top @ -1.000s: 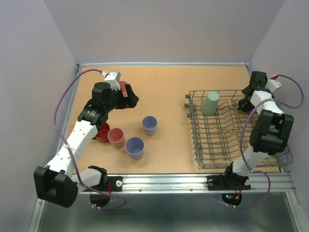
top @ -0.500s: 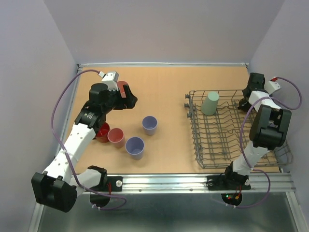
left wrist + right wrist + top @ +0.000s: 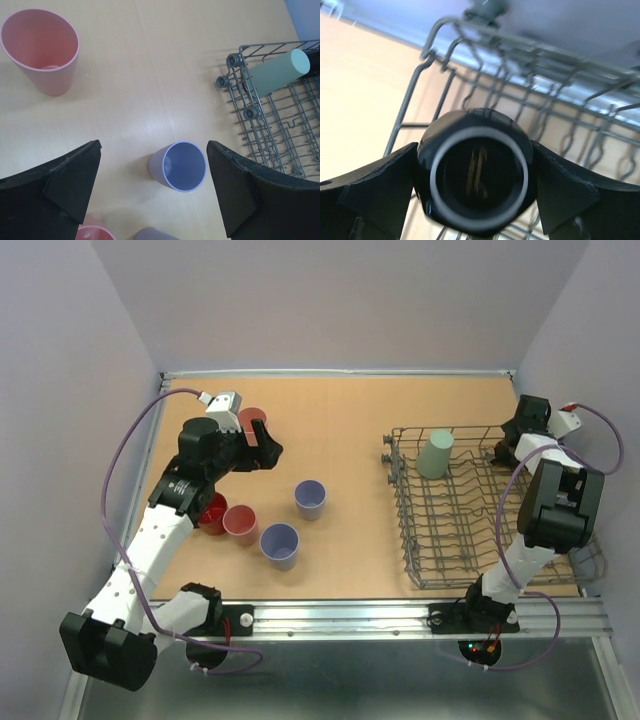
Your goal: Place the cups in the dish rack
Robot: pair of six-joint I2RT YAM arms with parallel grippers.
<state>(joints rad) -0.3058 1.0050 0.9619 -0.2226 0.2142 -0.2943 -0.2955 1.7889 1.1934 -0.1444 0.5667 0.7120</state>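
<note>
My left gripper (image 3: pixel 263 447) is open and empty above the table, in front of a pink cup (image 3: pixel 252 419). In the left wrist view, a lavender cup (image 3: pixel 180 165) stands upright below and between the open fingers (image 3: pixel 75 175), with the pink cup (image 3: pixel 42 50) to the upper left. A red mug (image 3: pixel 212 512), a second pink cup (image 3: pixel 240 524) and two lavender cups (image 3: pixel 280 545) (image 3: pixel 310 498) stand on the table. A sage-green cup (image 3: pixel 435 453) sits in the dish rack (image 3: pixel 470 540). My right gripper (image 3: pixel 517 438) is open around the dark mug (image 3: pixel 477 170) at the rack's far right corner.
Walls close the table in on the left, back and right. The rack's raised wire side (image 3: pixel 420 90) is right behind the dark mug. The right arm leans over the rack's right edge. A metal rail (image 3: pixel 400 615) runs along the near edge.
My left gripper has drawn back a little to the left, so more of the pink cup behind it shows. My right gripper has moved slightly down around the dark mug.
</note>
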